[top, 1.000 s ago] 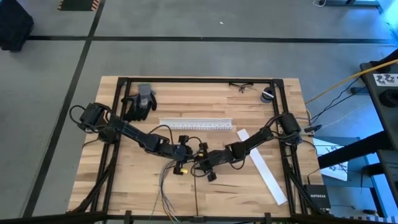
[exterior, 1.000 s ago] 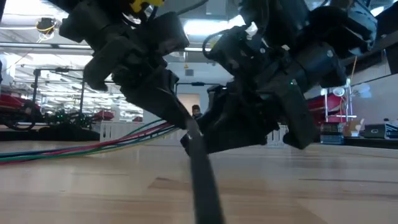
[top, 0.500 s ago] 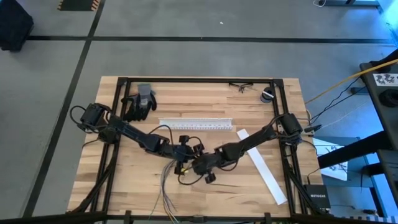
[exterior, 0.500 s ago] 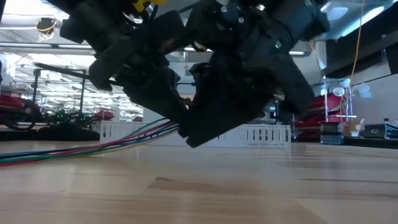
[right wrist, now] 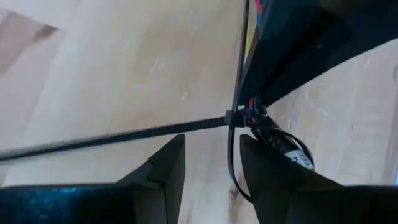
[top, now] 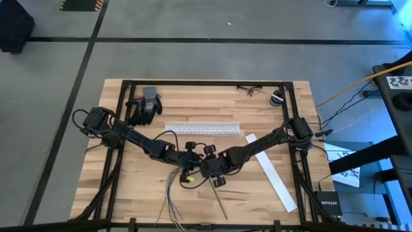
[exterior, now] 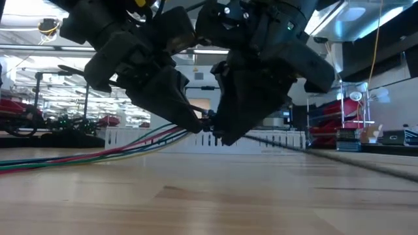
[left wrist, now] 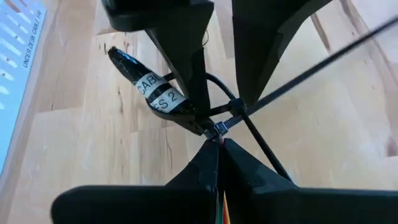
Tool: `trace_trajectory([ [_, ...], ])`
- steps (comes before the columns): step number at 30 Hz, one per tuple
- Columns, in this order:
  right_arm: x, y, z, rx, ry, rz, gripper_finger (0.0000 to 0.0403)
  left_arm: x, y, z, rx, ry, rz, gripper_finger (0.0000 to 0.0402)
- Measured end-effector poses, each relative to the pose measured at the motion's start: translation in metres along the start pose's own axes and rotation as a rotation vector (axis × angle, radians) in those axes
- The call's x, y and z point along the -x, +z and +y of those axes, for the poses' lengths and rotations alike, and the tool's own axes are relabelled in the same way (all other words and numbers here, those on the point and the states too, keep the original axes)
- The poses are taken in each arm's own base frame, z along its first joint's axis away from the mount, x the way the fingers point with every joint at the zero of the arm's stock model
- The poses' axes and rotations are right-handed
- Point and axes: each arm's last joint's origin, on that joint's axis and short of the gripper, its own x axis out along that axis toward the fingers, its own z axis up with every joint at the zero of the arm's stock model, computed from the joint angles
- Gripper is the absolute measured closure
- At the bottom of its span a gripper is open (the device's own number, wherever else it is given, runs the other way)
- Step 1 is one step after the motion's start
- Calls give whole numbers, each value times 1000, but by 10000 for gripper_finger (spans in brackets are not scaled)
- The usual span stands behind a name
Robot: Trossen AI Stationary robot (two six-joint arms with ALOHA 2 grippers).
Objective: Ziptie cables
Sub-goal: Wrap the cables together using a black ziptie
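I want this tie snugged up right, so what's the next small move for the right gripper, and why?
Probably close the right gripper on the ziptie tail and pull it away from the head. The loop around the cables looks slack, the tail crosses the gap between that gripper's parted fingers, and the shut left gripper holds the cables beside the head.

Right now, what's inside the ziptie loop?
The ziptie is looped around the cables beside the shut left hand. The wires inside the loop are mostly hidden by that hand.

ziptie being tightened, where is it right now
In the high view the ziptie sits near the table's front centre, looped round the cables between the left gripper and right gripper, its tail slanting toward the front edge.
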Motion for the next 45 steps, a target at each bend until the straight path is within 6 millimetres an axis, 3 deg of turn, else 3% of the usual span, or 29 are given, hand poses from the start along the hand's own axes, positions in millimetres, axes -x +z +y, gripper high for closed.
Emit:
trace_trajectory([
  [6, 2, 8, 3, 19, 121, -68, 256, 0, -1, -1, -4, -14, 2, 401],
  [10, 5, 5, 0, 19, 64, -30, 256, 0, 0, -1, -5, 0, -1, 401],
  [18, 7, 5, 1, 5, 114, -27, 256, 0, -1, -2, -10, -6, 0, 401],
  [22, 12, 2, -3, -8, 12, 42, 256, 0, -1, -1, -9, 3, 0, 401],
  [32, 30, 14, -4, 38, 82, 68, 256, 0, 1, -2, -7, -4, -12, 401],
  [41, 67, 13, -14, 68, -62, 153, 256, 0, 1, -2, -10, -5, -13, 401],
  [45, 63, 9, -12, 78, -36, 81, 256, 0, 1, -2, -12, -5, -12, 401],
])
